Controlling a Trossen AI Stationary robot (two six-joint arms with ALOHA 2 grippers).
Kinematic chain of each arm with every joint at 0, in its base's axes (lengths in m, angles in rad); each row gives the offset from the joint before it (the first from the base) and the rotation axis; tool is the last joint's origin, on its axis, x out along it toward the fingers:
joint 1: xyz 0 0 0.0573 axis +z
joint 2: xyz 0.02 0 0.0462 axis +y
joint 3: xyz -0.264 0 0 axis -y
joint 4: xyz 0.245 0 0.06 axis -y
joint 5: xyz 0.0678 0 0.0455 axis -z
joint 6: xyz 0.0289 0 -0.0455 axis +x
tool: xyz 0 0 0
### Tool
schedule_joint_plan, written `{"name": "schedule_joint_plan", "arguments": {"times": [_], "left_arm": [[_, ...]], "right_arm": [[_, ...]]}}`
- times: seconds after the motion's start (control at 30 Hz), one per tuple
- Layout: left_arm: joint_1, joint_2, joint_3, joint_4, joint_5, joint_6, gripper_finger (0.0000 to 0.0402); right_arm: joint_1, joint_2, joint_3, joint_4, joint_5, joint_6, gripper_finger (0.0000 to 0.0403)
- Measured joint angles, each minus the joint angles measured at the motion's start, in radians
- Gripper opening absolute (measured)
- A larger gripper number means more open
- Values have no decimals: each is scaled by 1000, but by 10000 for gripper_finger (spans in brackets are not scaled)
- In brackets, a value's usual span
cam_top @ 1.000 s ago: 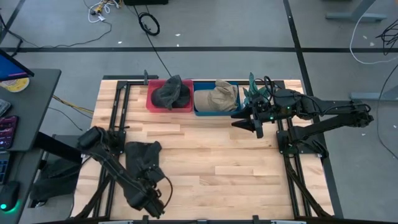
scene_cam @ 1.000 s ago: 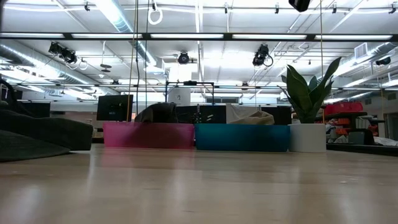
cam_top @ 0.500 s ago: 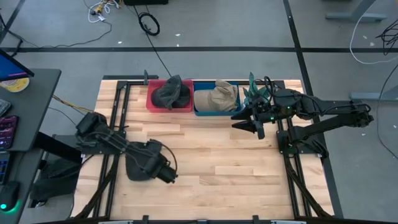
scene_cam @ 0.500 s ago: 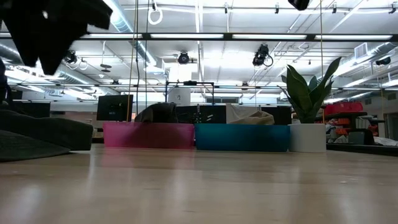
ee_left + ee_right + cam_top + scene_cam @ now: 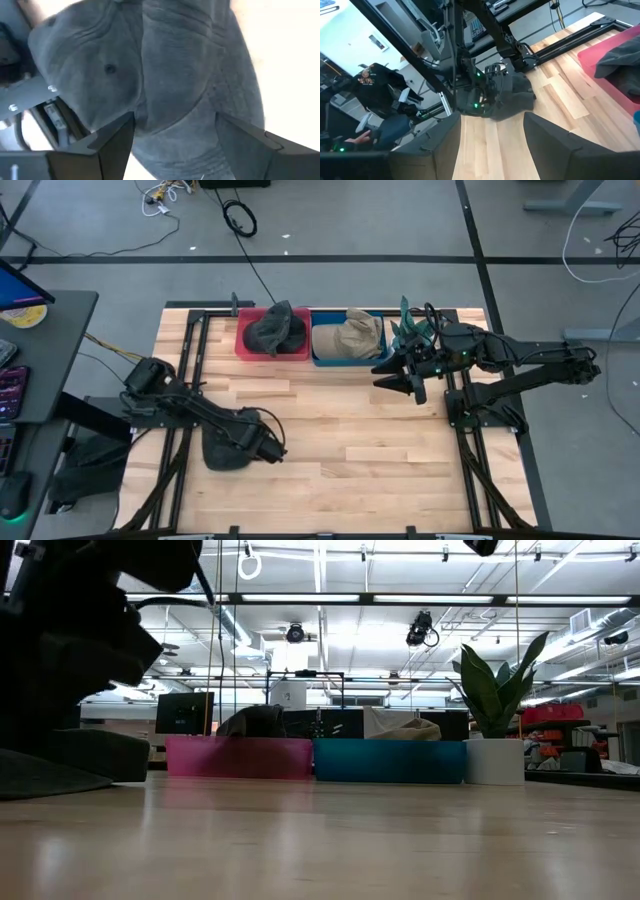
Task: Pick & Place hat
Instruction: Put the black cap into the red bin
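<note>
The left claw [image 5: 268, 448], fingers spread, sat at the dark hat's [image 5: 225, 448] right edge on the surface [image 5: 380, 450], nearer than the released right claw [image 5: 408, 380].

A: Light source?
B: Rows of long ceiling tube lights [image 5: 330, 598], visible in the low view. Illumination is bright and even; the pale wooden slatted table [image 5: 380, 440] carries only faint shadows.

A: Defects?
B: Soft sheen on the near tabletop. The dark grey fabric hat [image 5: 165, 75] is blurred; the tabletop is overexposed at that view's right side.
</note>
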State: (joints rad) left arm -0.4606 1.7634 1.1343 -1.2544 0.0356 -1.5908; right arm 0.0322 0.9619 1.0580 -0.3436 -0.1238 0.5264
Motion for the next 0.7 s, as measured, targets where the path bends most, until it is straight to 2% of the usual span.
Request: {"name": "schedule_joint_plan", "arguments": {"times": [0.2,0.33,0.47,0.63,0.7], "left_arm": [[0,0,-30,18,-2,21,264],[-1,0,-30,49,-18,81,233],[-1,0,-29,75,-24,131,170],[-2,0,-29,76,-23,197,45],[-2,0,-26,74,-16,227,15]], "right_arm": [[0,0,0,0,0,13,219],[0,0,0,0,0,12,219],[0,0,0,0,1,12,219],[0,0,0,0,2,12,219],[0,0,0,0,3,12,219]]}}
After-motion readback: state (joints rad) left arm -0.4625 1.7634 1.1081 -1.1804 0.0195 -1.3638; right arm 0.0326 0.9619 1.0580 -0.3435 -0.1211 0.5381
